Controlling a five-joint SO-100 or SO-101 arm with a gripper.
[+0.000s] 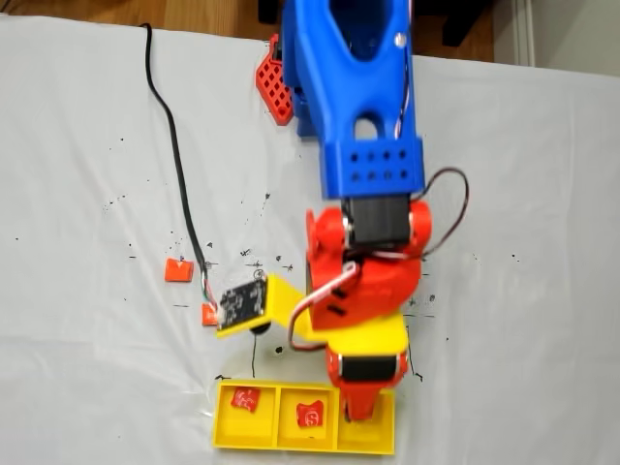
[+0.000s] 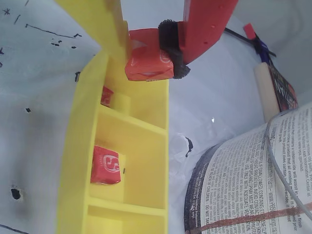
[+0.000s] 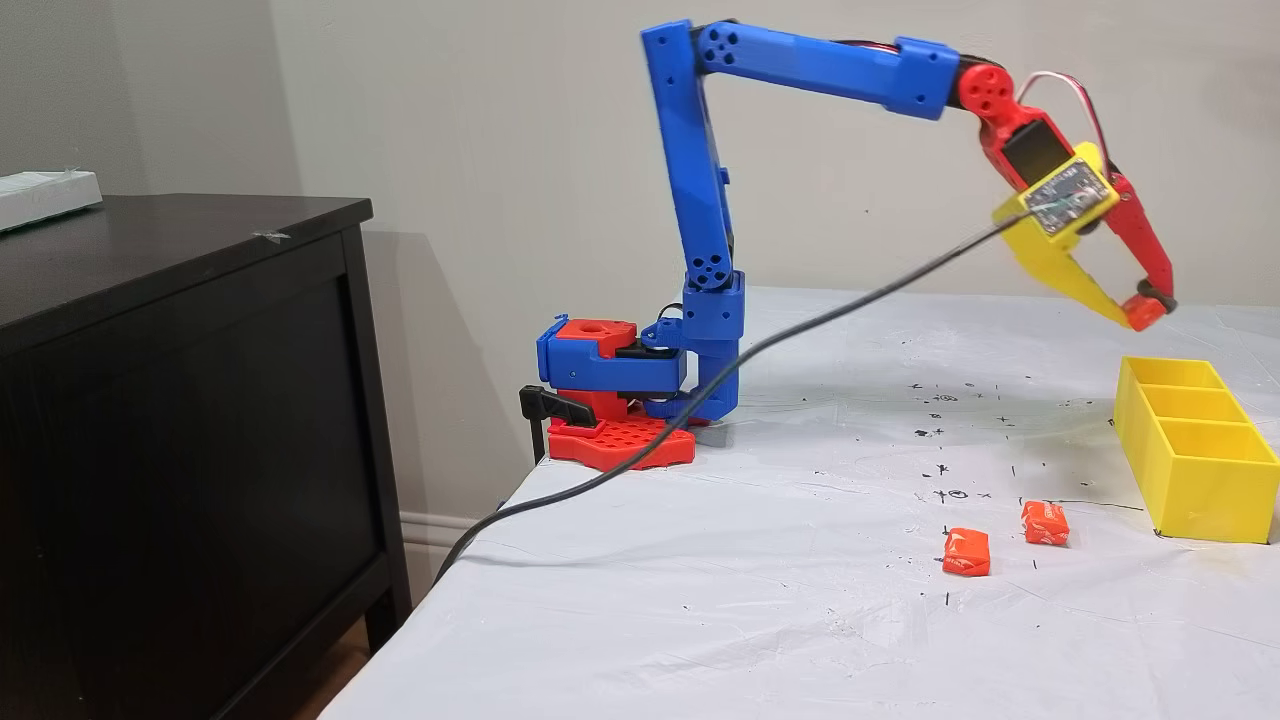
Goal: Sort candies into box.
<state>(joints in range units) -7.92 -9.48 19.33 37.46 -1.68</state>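
Hand (image 2: 148,61) clamped on orange candy (image 2: 146,66), held above yellow box (image 2: 78,146), apparently for drop into end compartment. Other two compartments hold one red candy each (image 1: 246,398) (image 1: 309,415). Two more candies (image 3: 966,552) (image 3: 1045,523) lie on white surface (image 3: 800,600), just beside box, likely awaiting pickup.

I think I am working in a room at home: a dark wooden cabinet (image 3: 190,420) stands beside my worktop (image 3: 750,620), with a plain wall (image 3: 480,120) and wood floor (image 1: 194,14).
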